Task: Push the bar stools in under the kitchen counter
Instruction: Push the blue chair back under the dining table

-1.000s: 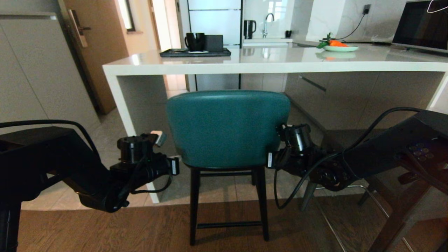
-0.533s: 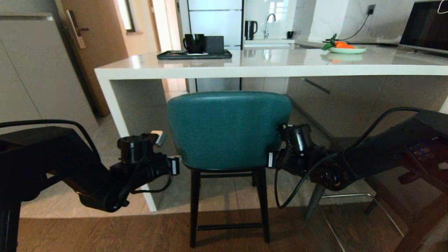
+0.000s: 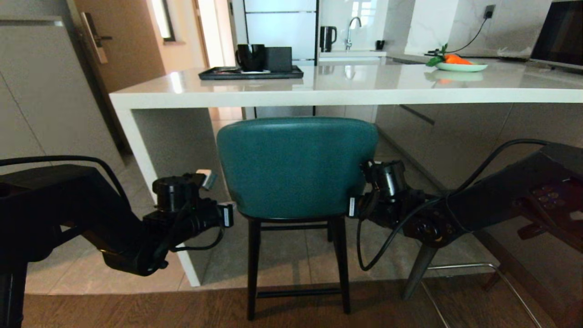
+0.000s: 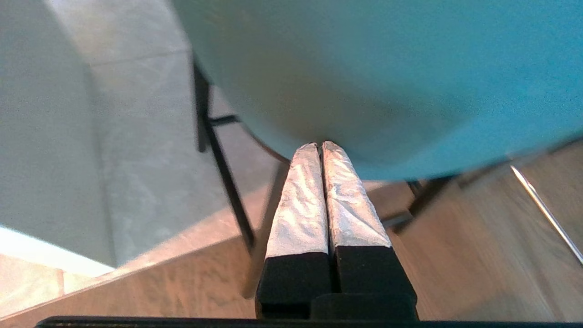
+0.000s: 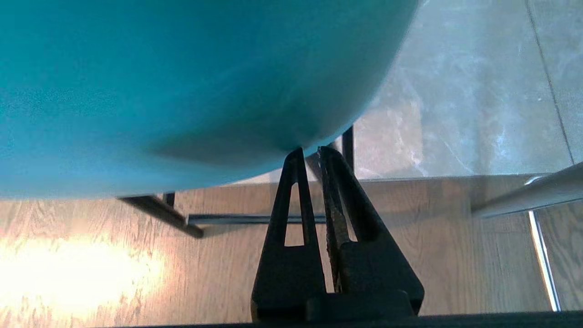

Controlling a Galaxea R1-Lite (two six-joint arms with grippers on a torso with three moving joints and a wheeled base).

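Step in hand: pushing the teal stool (image 3: 296, 168), which stood at the counter's (image 3: 319, 89) near edge by its left leg. Your left tool (image 4: 319, 148) and right tool (image 5: 309, 152), both narrowed empty, pressed its back. Next, you needed a straight, even push.

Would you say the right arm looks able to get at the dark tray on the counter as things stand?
Probably not. The right end effector sits low, shut, tips against the teal stool's backrest, which stands between it and the counter. The tray lies far up, toward the left.
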